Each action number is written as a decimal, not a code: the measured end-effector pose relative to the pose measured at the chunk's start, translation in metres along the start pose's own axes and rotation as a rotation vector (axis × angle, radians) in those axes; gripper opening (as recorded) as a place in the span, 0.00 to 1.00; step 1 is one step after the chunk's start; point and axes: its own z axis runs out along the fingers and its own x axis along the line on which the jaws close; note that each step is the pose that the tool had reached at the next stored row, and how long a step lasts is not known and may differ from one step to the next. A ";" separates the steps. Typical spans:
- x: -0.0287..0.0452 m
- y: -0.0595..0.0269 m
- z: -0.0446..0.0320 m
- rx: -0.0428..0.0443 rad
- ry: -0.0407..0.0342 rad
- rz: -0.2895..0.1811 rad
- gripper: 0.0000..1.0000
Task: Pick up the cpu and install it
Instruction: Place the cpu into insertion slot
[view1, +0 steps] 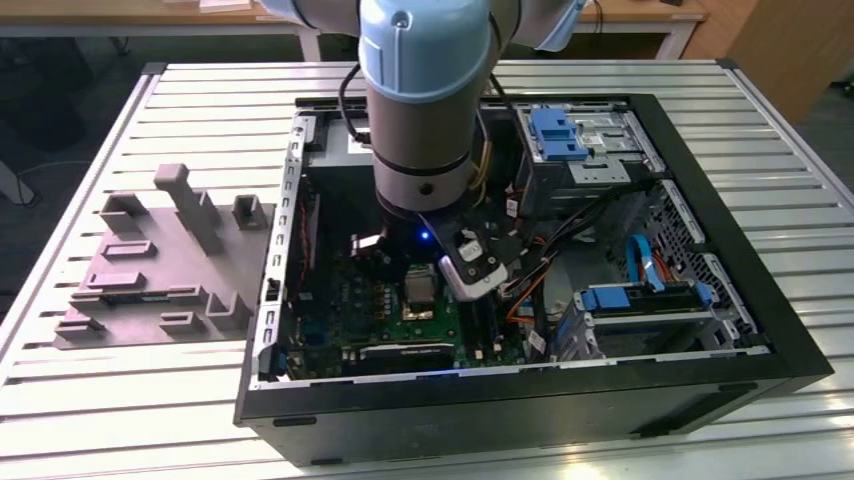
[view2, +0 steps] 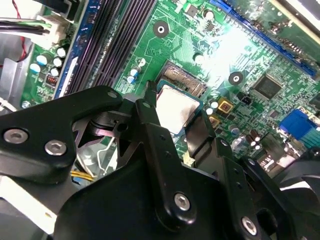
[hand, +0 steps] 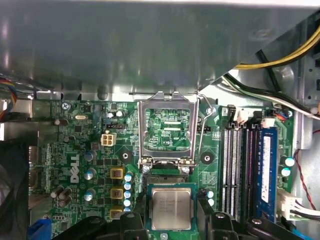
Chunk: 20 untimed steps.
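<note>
The gripper (view2: 176, 120) is seen low inside the open computer case (view1: 534, 400), and its two black fingers (view2: 150, 125) are pressed against opposite edges of the cpu (view2: 175, 106). It is judged to be clamped on the chip. The cpu, with its pale metal top upward, is held flat just above the socket (view2: 182, 80). A strip of the socket's gold contacts is visible beside the chip in the second wrist view.

The pick-up is therefore judged as done. The installing is not finished: the chip is not yet released, and whether it already touches the contacts cannot be told. The hinged metal frame (hand: 142, 130) of the socket lies folded open on the motherboard (hand: 85, 150), so nothing is locked down.

Beside the socket, the long memory slots (hand: 240, 165) are found. In the exterior view, the arm (view1: 420, 90) comes down from above into the case, which lies on its side on a table of pale metal slats (view1: 200, 400). On the exterior view's left, a grey fixture block (view1: 160, 290) rests on the same table. Wooden furniture (view1: 761, 40) is seen behind.
</note>
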 end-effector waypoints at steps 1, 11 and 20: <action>0.0001 0.0000 0.0014 0.0000 0.0012 -0.001 0.47; 0.0012 -0.0025 0.0100 0.0000 0.0029 -0.002 0.47; 0.0015 -0.0038 0.0147 0.0000 0.0030 -0.002 0.47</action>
